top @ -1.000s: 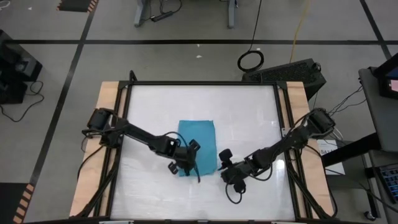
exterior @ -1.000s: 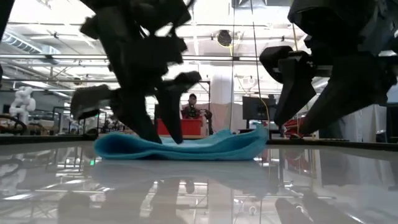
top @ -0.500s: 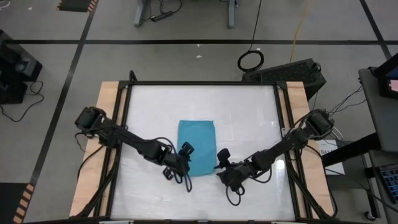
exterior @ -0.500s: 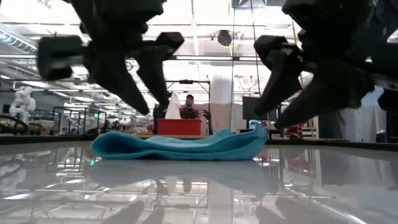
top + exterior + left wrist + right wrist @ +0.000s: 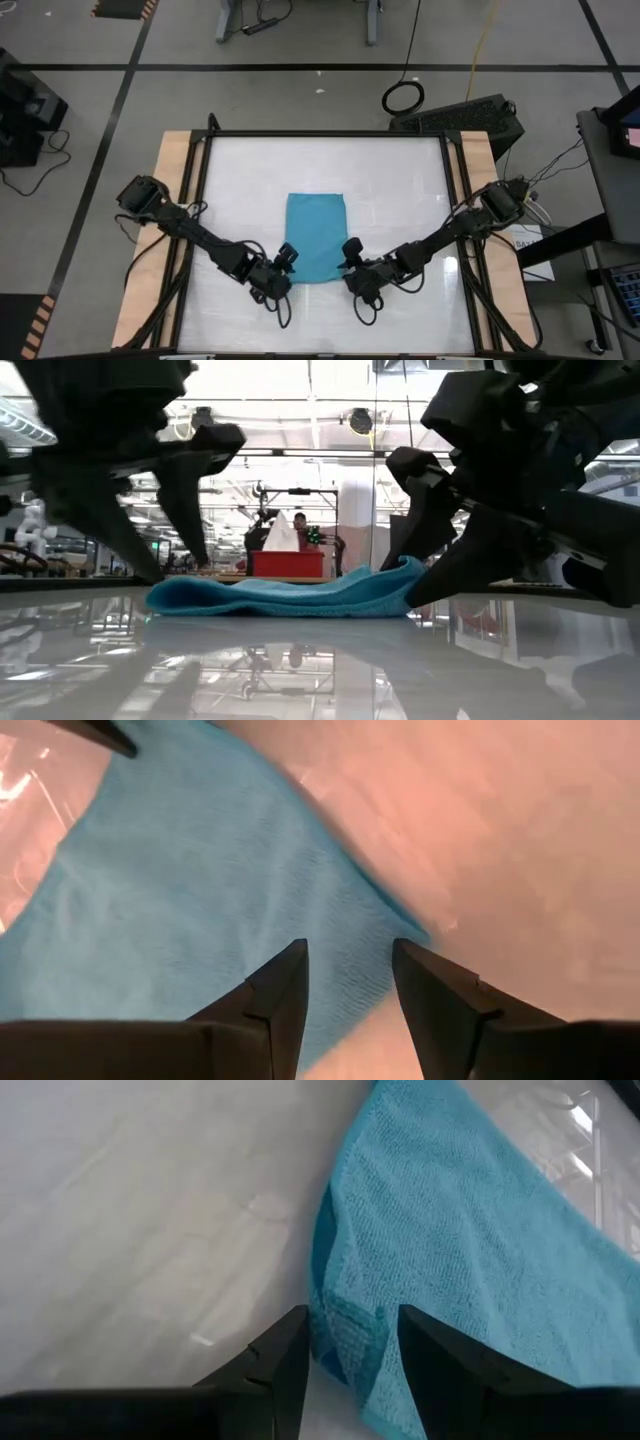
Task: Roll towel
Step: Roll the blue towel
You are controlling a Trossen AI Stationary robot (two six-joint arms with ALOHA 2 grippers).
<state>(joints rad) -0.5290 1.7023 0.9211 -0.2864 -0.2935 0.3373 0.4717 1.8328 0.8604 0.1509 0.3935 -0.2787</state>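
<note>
The turquoise towel (image 5: 315,235) lies flat in the middle of the white table, and its near right corner (image 5: 404,572) curls up off the surface. My left gripper (image 5: 283,262) is open at the towel's near left corner (image 5: 415,933), one finger over the cloth and one beside its edge. My right gripper (image 5: 350,262) is open at the near right corner, and the raised corner (image 5: 345,1325) shows between its fingers. Both grippers are low over the table and point inward toward each other. My left gripper stands open over the towel's near left corner (image 5: 350,935), slanting down from the left side. I cannot tell whether a finger touches the cloth. My right gripper stands open around the raised near right corner (image 5: 350,1335), coming in from the right side. I cannot tell whether it touches it.
The white tabletop (image 5: 400,180) has a black frame and wooden side strips (image 5: 172,200). Bare table lies on every side of the towel. Both arms reach in from the table's left and right edges across its near half.
My left gripper has lifted off the towel's near part, gone toward the table's near edge and come to the near left corner. My right gripper has gone a little toward the near edge and left, closer to the near right corner. The towel has stayed in place.
</note>
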